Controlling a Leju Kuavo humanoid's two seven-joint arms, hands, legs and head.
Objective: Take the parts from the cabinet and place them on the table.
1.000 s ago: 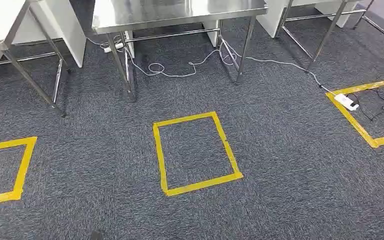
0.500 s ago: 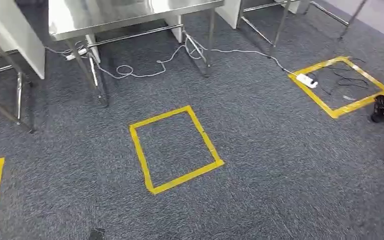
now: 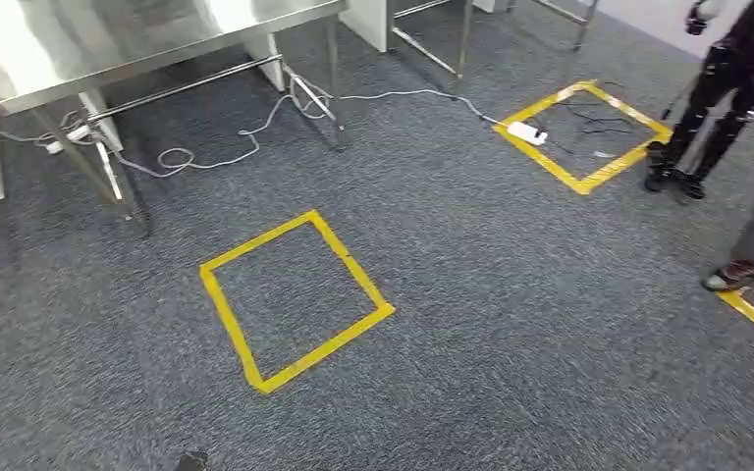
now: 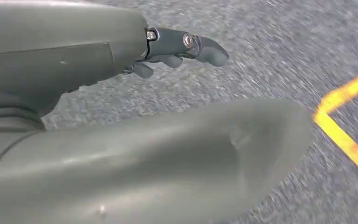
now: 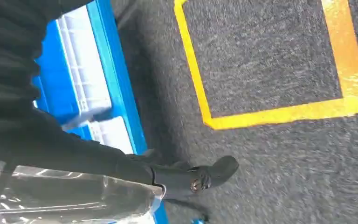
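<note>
1. Steel is where the part has to end up: the desk stands at the far left of the head view. No part lies on what shows of its top. The right robot hand appears to hold a part in a clear bag against its palm, with the fingers hardly curled round it. Slick plastic in so loose a hold could slide out as the robot walks.
2. White cable loops on the carpet just behind the desk's near legs. A foot set there could catch it, or drag the power strip along.
3. Blurred wrist views suggest that the body is moving. A black humanoid robot stands at the right by the far yellow square, and a shoe is nearer, so a swinging arm could reach them.
4. The left robot hand hangs spread and holds nothing, so it cannot catch a dropped bag.
5. The blue crate sits close beside the right arm and could snag the bag.
6. Stopping off the yellow tape square may leave the desk's near edge out of reach.
</note>
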